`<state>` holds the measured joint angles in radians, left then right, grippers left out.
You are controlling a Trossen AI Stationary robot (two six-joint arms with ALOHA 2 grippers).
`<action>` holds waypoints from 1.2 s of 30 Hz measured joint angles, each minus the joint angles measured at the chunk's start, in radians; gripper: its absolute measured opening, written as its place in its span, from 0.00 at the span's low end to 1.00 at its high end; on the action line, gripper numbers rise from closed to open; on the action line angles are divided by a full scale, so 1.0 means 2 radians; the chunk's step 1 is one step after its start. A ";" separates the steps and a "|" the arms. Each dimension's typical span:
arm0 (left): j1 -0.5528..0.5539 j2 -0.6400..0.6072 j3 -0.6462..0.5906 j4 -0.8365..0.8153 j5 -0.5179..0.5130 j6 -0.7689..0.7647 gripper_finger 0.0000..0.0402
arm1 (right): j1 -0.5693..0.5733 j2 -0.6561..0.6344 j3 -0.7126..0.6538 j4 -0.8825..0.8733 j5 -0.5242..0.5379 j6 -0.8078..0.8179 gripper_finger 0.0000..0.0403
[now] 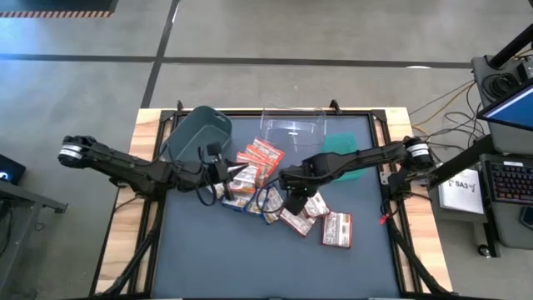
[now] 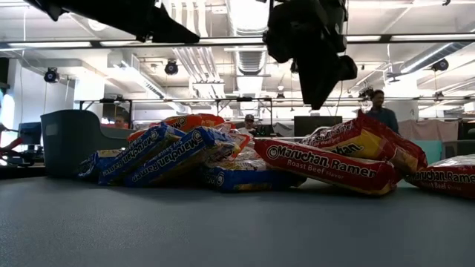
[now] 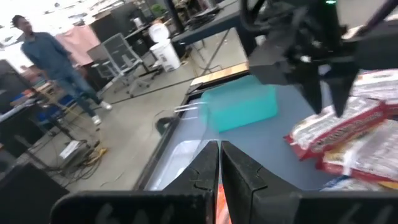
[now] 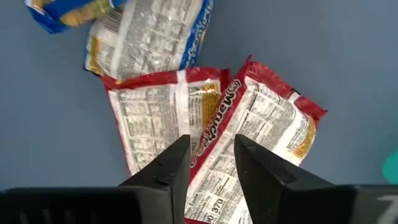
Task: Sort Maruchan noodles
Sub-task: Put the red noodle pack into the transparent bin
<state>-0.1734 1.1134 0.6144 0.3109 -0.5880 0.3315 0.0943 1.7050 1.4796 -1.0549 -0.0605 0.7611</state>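
I am hovering my right claw [image 4: 211,163], fingers slightly spread and empty, above two red Maruchan packets [image 4: 205,124] lying mid-desk, lining up to pick one. My left claw [image 3: 219,163], pressed together, is moving high over the left part of the pile.

Maruchan noodles [image 2: 326,165]: thin plastic film wrappers, glossy, crinkled, catching ceiling light; printed label backs shiny too. Table [image 1: 200,258]: dark grey matt top, smooth, framed by pale bare wood with visible grain. Grey bin [image 1: 196,133]: opaque plastic, dull finish. Clear bin [image 1: 293,125]: transparent plastic, glints at rim. Green bin [image 3: 239,107]: smooth teal plastic, satin. Right gripper [image 4: 211,163] fingers [image 4: 165,171]: black matt plastic, smooth.
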 joint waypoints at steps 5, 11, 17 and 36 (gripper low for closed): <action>0.000 -0.027 0.000 -0.026 -0.064 0.017 0.00 | 0.003 0.009 0.008 -0.005 0.003 -0.004 0.29; 0.000 -0.083 0.000 -0.051 -0.069 0.024 0.00 | 0.004 0.009 0.009 0.003 -0.050 -0.052 0.21; 0.000 -0.135 -0.001 -0.101 -0.068 0.013 0.00 | 0.003 0.002 0.009 0.042 -0.031 -0.055 0.06; 0.000 -0.206 -0.026 -0.138 -0.068 0.008 0.00 | 0.011 0.023 0.008 0.050 -0.028 0.131 0.54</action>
<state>-0.1730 0.7022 0.5621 0.0353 -0.7238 0.3470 0.1155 1.7505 1.4962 -0.9553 -0.1169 1.0241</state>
